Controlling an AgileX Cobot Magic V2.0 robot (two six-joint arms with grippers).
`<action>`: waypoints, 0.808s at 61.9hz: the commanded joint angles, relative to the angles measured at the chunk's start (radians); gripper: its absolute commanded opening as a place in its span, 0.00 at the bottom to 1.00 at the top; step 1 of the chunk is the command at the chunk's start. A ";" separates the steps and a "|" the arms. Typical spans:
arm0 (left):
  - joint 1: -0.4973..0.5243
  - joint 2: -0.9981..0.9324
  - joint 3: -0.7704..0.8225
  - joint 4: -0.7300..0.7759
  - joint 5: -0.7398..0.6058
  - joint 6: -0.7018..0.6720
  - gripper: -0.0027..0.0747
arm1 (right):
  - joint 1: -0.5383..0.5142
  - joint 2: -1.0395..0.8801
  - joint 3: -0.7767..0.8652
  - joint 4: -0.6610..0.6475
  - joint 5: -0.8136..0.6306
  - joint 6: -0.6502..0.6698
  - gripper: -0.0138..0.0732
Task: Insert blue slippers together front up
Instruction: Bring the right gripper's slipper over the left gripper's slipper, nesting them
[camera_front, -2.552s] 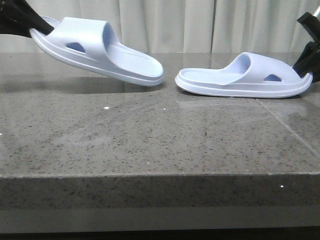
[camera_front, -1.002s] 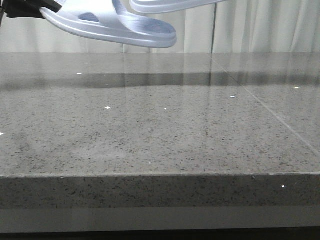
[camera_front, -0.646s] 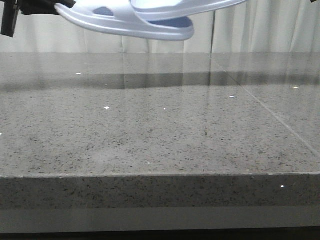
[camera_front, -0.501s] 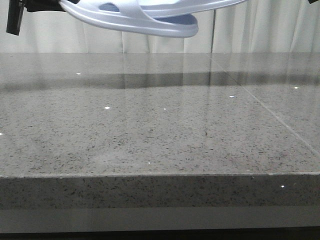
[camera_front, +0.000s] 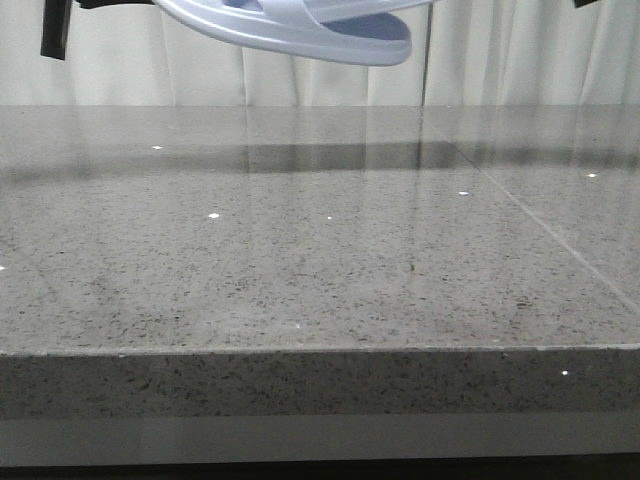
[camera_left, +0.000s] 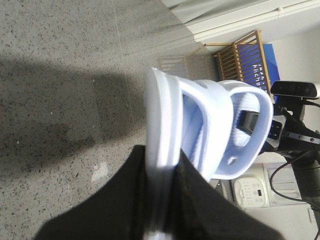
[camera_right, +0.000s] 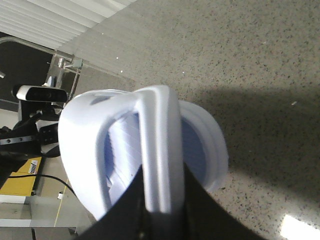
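- Both jaws are clamped on the blue slippers, one each: the left gripper (camera_left: 162, 200) pinches a sole edge, and the right gripper (camera_right: 162, 200) pinches the other slipper (camera_right: 145, 155) likewise.
- Held high above the grey speckled surface (camera_front: 320, 260), the pair (camera_front: 300, 25) overlaps at the top of the front view, one sliding under the other's strap (camera_left: 240, 135).
- Foam like this is probably light and springy, and the strap should give under pressure.
- Gripping the thick sole rim seems right; it likely flexes least, though smooth foam may slip if twisted.
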 joint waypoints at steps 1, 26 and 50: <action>-0.046 -0.060 -0.032 -0.113 0.136 -0.009 0.01 | 0.047 -0.040 -0.030 0.110 0.108 -0.020 0.09; -0.046 -0.060 -0.032 -0.102 0.136 -0.009 0.01 | 0.082 -0.036 -0.030 0.078 0.096 -0.019 0.14; -0.032 -0.060 -0.032 -0.045 0.136 -0.011 0.01 | 0.081 -0.036 -0.030 -0.060 0.085 0.028 0.47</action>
